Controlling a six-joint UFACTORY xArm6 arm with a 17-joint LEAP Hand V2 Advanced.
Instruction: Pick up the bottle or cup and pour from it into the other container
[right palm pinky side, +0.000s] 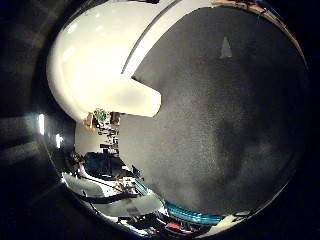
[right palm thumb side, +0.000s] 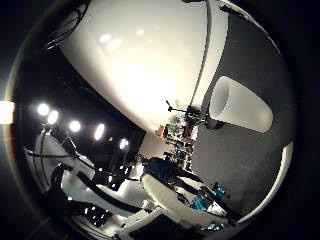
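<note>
A pale translucent cup (right palm thumb side: 241, 104) stands on the dark grey surface (right palm thumb side: 250, 170), at the edge of a large bright white surface (right palm thumb side: 140, 60). In the little finger side view the cup (right palm pinky side: 136, 98) shows as a cream rounded shape where the white surface (right palm pinky side: 95, 50) meets the grey surface (right palm pinky side: 220, 110).
A cluttered room background with shelves and a plant (right palm pinky side: 100, 117) shows beyond the cup. A row of bright lamps (right palm thumb side: 72, 125) shines on the dark side of the thumb side view. The grey surface spreads wide beside the cup.
</note>
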